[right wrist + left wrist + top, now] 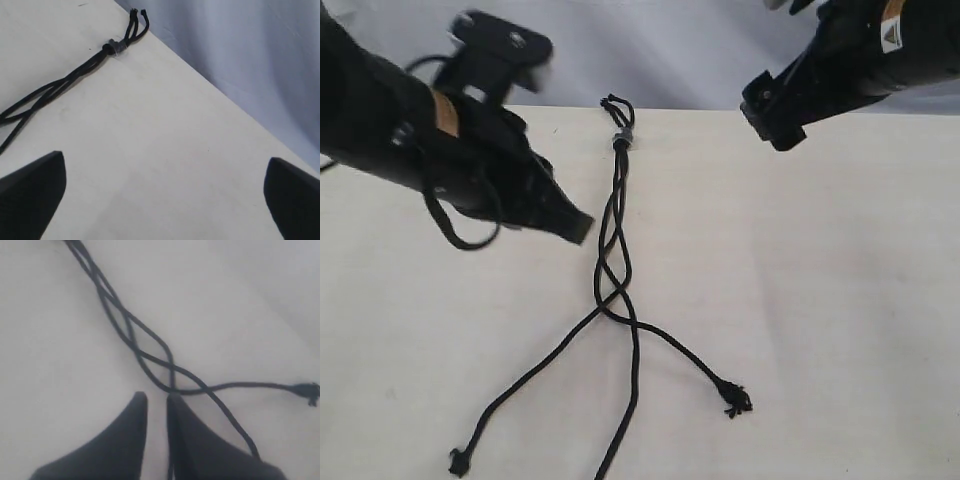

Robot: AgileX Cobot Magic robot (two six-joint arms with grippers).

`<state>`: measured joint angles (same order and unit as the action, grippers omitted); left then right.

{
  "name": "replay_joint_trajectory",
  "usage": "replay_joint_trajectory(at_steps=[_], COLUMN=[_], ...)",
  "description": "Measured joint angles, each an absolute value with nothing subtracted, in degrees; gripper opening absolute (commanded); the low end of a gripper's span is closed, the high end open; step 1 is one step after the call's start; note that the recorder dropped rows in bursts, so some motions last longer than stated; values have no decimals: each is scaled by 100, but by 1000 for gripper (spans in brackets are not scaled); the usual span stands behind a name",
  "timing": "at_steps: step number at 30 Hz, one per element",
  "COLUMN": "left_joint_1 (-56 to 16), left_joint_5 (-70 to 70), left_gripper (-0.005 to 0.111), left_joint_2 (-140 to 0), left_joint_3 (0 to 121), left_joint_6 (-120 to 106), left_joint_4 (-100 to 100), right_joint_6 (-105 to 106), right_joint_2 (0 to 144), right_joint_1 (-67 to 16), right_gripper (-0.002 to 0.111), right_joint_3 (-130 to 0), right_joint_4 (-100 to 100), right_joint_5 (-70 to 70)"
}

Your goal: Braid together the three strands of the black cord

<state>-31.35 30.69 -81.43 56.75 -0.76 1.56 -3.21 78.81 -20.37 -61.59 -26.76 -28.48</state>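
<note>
The black cord (616, 215) lies down the middle of the pale table (820, 300). Its knotted loop with the grey band (621, 137) sits by the far edge, and also shows in the right wrist view (116, 46). The three strands cross a few times (150, 357), then splay apart. One frayed end lies to the left (457, 461) and one to the right (735, 400); the middle strand runs off the near edge. My left gripper (577, 227) (157, 396) hovers just left of the crossings, shut to a narrow slit and holding nothing. My right gripper (772, 118) (165, 165) hangs wide open near the far right.
A grey-blue backdrop (250, 60) rises just behind the table's far edge, close to the loop. The left arm's own smooth black cable (455, 228) loops under its wrist. Bare tabletop spreads on both sides of the cord.
</note>
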Motion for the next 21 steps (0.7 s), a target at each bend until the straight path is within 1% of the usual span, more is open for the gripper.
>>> replay_joint_trajectory(at_steps=[1, 2, 3, 4, 6, 9, 12, 17, 19, 21], left_joint_1=[-3327, -3617, -3726, -3992, -4360, -4769, -4933, -4945, -4945, -4945], left_joint_5=[3092, 3107, 3107, 3107, 3107, 3147, 3181, 3181, 3181, 3181], left_gripper=[46, 50, 54, 53, 53, 53, 53, 52, 48, 37], left_joint_2=[-8339, -8677, -8844, -9163, -9560, -9996, -10231, -10581, -10684, -10752], left_joint_3=[5675, 5675, 5675, 5675, 5675, 5675, 5675, 5675, 5675, 5675], left_joint_6=[-76, 0, 0, 85, 189, 434, 639, 877, 917, 952], left_joint_4=[171, 198, 198, 198, 198, 210, 210, 210, 210, 198], right_joint_6=[-334, -357, -357, -435, -554, -607, -618, -618, -618, -618], right_joint_2=[7870, 7870, 7870, 7870, 7866, 7829, 7830, 7830, 7830, 7830], right_joint_1=[-1886, -1625, -1509, -1220, -897, -784, -784, -784, -784, -784], right_gripper=[102, 102, 102, 102, 102, 102, 102, 102, 102, 102], right_joint_3=[-5985, -5710, -5602, -5488, -5476, -5476, -5476, -5476, -5476, -5476], right_joint_4=[-2676, -2676, -2676, -2676, -2676, -2665, -2643, -2593, -2577, -2577], right_joint_5=[-2571, -2117, -1935, -1563, -1290, -1191, -1117, -1117, -1117, -1117])
